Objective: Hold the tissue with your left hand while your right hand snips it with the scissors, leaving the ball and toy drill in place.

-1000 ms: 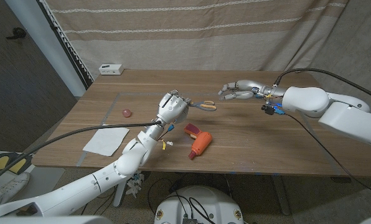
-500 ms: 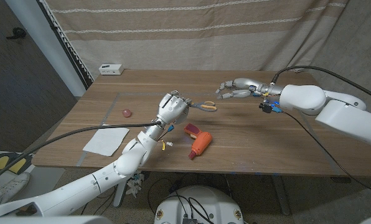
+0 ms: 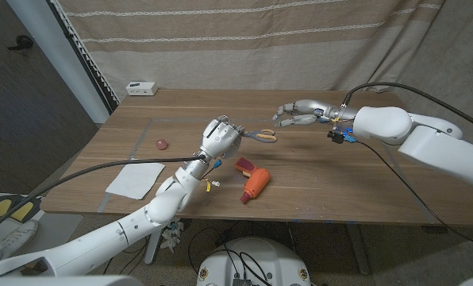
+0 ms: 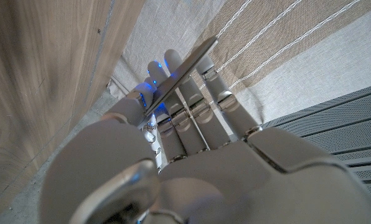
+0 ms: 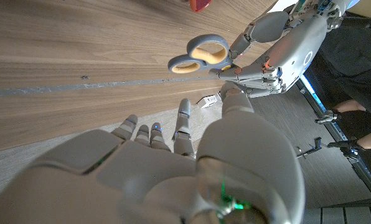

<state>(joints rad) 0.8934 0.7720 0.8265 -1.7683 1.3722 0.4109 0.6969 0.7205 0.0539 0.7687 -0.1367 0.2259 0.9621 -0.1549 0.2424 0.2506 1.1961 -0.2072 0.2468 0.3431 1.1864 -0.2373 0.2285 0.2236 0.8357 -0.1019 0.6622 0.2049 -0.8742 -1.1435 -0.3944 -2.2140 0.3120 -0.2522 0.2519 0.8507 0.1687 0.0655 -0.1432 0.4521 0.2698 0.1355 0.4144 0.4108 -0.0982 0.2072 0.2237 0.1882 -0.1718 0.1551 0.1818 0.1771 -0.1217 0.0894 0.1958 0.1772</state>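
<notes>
My left hand is raised over the middle of the table and grips the scissors by the blades, their yellow-grey handles pointing toward my right hand. That hand hovers open just right of the handles, fingers spread, not touching them. In the right wrist view the scissors' handles hang beyond my right hand, held by the left hand. A scissor blade crosses my left hand in its wrist view. The white tissue lies flat at the front left, the pink ball behind it, the orange-red toy drill front centre.
A small white box sits at the table's far left corner. A striped curtain hangs behind the table. Tape lines mark the tabletop around the tissue. A person's legs show off to the side in the right wrist view.
My right hand has drifted a little left, closing on the scissors' handles. The left hand and the scissors have stayed put.
</notes>
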